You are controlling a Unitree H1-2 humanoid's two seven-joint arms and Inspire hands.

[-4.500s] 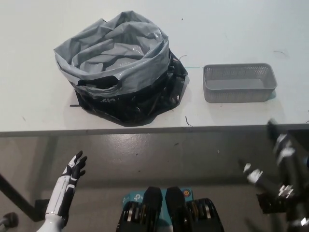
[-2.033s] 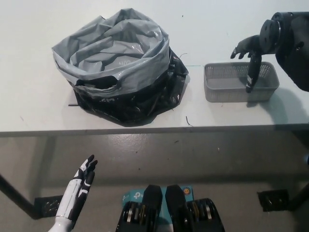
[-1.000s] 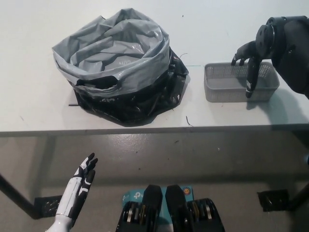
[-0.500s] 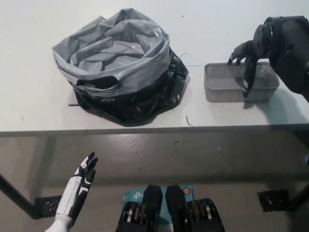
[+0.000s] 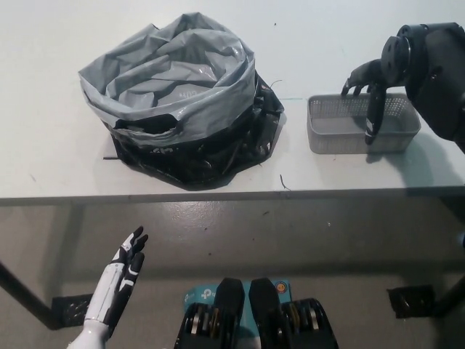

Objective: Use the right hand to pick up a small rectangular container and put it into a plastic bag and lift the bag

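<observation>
Glossy crinkled plastic bag [image 5: 174, 87], matt perforated plastic container [image 5: 341, 127], smooth matt table [image 5: 58, 156].

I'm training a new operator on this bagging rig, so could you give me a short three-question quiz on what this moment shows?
1. True or false: the grey mesh container already lies inside the plastic bag.
2. Which hand is over the container? A) the white left hand B) the black right hand C) neither
3. Fill in: the left hand rests below the ____ edge, at the picture's lower left.

Key: 1. False; it stands on the table, to the right of the bag. 2. B; the right hand has its fingers spread, reaching down into the container's right part, gripping nothing yet. 3. table.
</observation>
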